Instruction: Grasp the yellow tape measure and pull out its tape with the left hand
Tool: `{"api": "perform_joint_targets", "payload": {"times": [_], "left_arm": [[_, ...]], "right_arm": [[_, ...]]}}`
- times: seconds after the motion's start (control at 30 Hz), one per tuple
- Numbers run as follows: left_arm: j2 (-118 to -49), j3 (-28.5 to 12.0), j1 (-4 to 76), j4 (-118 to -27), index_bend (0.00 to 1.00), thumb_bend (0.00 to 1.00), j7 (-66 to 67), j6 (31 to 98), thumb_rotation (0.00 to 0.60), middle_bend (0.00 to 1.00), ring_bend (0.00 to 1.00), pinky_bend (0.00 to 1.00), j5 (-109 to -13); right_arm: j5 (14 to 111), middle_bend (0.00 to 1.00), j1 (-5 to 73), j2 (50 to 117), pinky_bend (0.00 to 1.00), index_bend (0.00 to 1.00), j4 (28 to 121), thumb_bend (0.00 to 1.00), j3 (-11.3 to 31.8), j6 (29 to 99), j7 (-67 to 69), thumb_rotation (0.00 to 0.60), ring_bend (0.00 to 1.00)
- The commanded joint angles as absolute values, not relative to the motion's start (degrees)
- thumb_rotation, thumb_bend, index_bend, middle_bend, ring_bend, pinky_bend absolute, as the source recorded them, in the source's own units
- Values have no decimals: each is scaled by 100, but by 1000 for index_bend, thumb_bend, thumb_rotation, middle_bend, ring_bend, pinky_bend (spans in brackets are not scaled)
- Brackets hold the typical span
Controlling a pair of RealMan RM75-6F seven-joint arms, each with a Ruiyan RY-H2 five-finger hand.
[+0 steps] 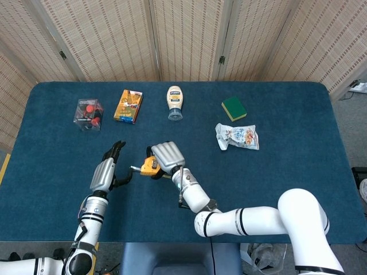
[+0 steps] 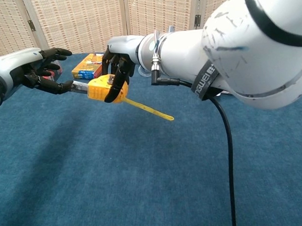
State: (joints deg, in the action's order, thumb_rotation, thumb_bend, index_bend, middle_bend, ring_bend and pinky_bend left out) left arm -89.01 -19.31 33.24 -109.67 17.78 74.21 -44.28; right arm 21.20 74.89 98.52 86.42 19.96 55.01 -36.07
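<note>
My right hand (image 1: 166, 156) grips the yellow tape measure (image 1: 150, 167) above the near-left part of the blue table (image 1: 298, 166). In the chest view its dark fingers (image 2: 118, 74) wrap the yellow case (image 2: 103, 90). My left hand (image 1: 108, 170) sits just left of the case and hooks the end of the tape with its thumb (image 2: 65, 87). A short silvery stretch of tape (image 2: 79, 87) spans the gap between that hand (image 2: 33, 72) and the case. A thin yellow strip (image 2: 148, 109) trails from the case's right side down to the right.
Along the far side lie a clear box with red parts (image 1: 89, 113), an orange carton (image 1: 128, 105), an upside-down mayonnaise bottle (image 1: 175, 102), a green sponge (image 1: 234, 107) and a snack bag (image 1: 237, 137). A black cable (image 2: 227, 155) hangs from my right arm.
</note>
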Motion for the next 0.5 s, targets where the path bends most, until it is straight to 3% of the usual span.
{"api": "perform_joint_targets", "payload": {"times": [0.03,0.5], "left_arm": [[-8880,-1930,3313,-10974,118,552,1710,7388,600,0,0,0,-4461],[-8849,-1896,3376,-10946,439,583,1656,7239,600,0,0,0,-4407]], "right_arm": [[2099,584,7485,9833,291,632,8646,150,1988,5497,-3622,600,511],[2100,583,7442,9791,291,632,8611,150,1972,5488,-3601,600,513]]}}
